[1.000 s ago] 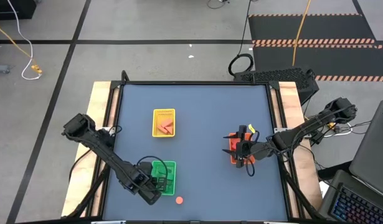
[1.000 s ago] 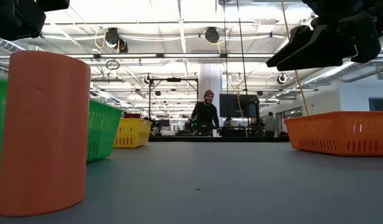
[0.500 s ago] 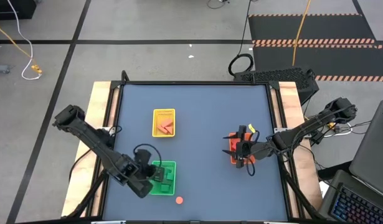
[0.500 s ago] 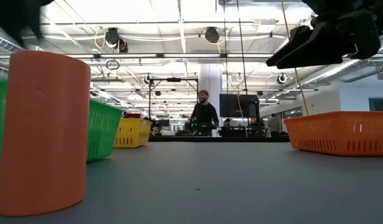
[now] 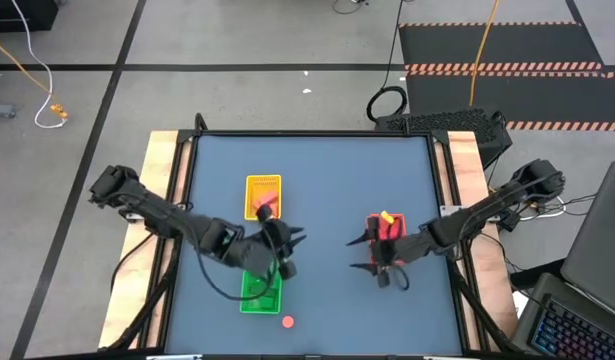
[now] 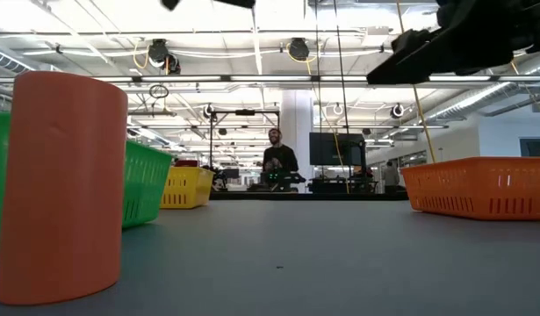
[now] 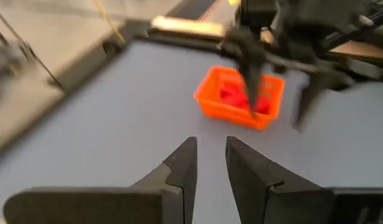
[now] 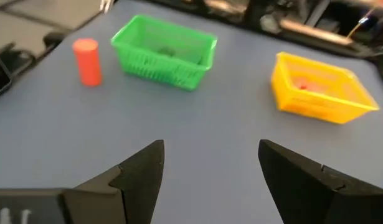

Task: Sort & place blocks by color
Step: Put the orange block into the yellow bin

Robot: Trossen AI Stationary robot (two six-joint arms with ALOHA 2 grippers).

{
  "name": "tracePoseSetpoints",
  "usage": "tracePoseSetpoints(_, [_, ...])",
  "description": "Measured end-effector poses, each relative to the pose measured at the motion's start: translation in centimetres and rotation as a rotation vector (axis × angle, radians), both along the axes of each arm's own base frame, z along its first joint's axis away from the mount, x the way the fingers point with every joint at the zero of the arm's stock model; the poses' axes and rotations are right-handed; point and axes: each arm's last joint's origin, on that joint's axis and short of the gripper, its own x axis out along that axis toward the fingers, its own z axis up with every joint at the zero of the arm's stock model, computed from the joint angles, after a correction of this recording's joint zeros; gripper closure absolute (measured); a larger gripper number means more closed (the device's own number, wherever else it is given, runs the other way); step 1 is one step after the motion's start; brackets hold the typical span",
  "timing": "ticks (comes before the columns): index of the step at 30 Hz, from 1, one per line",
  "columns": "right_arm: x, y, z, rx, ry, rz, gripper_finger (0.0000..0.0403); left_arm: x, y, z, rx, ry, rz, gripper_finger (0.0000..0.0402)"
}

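- A blue table (image 5: pixel 317 180) is seen, with a hall behind.
- One round block (image 5: pixel 287 321) is stood alone by the green tray (image 5: pixel 249 299); others are held in trays.
- The left gripper (image 5: pixel 287 250) is hung mid-table, fingers nearly together, empty.
- The right gripper (image 5: pixel 359 252) is held wide apart beside the red tray (image 5: pixel 386 232).

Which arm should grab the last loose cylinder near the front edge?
Left, probably. Its end effector hangs above the green mesh tray, well back from the salmon-pink cylinder block. The right end effector, open, sits by the red-orange mesh tray, farther off.
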Motion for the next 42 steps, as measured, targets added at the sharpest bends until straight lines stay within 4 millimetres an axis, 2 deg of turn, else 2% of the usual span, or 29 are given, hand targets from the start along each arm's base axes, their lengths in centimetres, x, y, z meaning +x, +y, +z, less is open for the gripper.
tracePoseSetpoints(4, [2.2,2.2,0.3,-0.048,0.104,0.024,0.0149,0.6,1.2,0.9,0.120,-0.010,-0.033,0.0314])
tracePoseSetpoints(9, [4.9,5.1,1.1,-0.153,0.225,-0.013,0.0149,0.3,0.2,2.2,0.176,-0.084,-0.121,0.0314])
tracePoseSetpoints(13, [6.1,6.9,2.2,-0.095,0.230,-0.024,0.0149,-0.8,-1.2,1.8,0.182,-0.234,-0.263,0.0314])
tracePoseSetpoints(16, [6.3,8.2,3.1,-0.055,0.197,-0.010,0.0149,-2.7,-1.1,1.1,0.175,-0.357,-0.361,0.0314])
tracePoseSetpoints(20, [7.1,9.8,4.5,-0.093,0.128,-0.038,0.0149,-5.1,1.2,-0.4,0.146,-0.466,-0.440,0.0314])
tracePoseSetpoints(24, [9.3,11.0,5.3,-0.111,0.115,-0.047,0.0149,-7.5,4.0,-0.1,0.111,-0.529,-0.524,0.0314])
tracePoseSetpoints(28, [11.9,11.9,3.9,-0.074,0.180,-0.054,0.0149,-9.8,5.6,0.3,0.089,-0.565,-0.517,0.0314])
tracePoseSetpoints(32, [13.6,12.9,1.7,-0.014,0.219,-0.041,0.0149,-11.2,6.0,0.0,0.085,-0.591,-0.520,0.0314])
tracePoseSetpoints(35, [14.1,13.6,0.5,0.022,0.212,-0.049,0.0149,-11.7,6.1,-0.3,0.081,-0.594,-0.524,0.0314])
tracePoseSetpoints(42, [14.2,14.8,0.1,0.116,0.165,-0.053,0.0149,-11.7,6.1,-0.3,0.066,-0.596,-0.523,0.0314])
